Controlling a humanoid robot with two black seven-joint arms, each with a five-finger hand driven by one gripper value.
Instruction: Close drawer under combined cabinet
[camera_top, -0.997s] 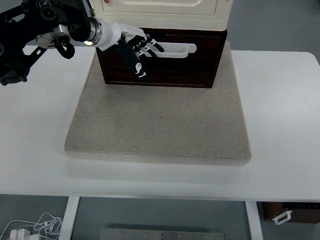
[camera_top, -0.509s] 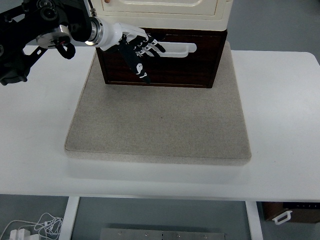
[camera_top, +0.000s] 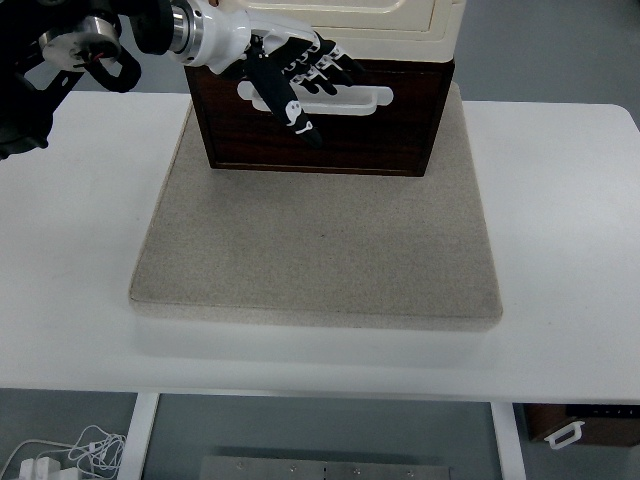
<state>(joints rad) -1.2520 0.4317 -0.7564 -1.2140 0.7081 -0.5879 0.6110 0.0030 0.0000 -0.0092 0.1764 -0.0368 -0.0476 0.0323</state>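
Dark wooden drawer (camera_top: 320, 125) sits under the cream cabinet (camera_top: 330, 25), on a grey mat (camera_top: 320, 250) at the far side of the white desk (camera_top: 560, 250). Its front sits flush with the cabinet face, so likely fully shut. Left hand (camera_top: 290, 75) is over the drawer front by the white handle (camera_top: 340, 97), fingers (camera_top: 325, 65) spread flat, holding nothing. Right hand out of view. Drawer looks rigid and light, should slide straight; best to push flat on the front panel near the handle, centred, since the cabinet may skid on the mat
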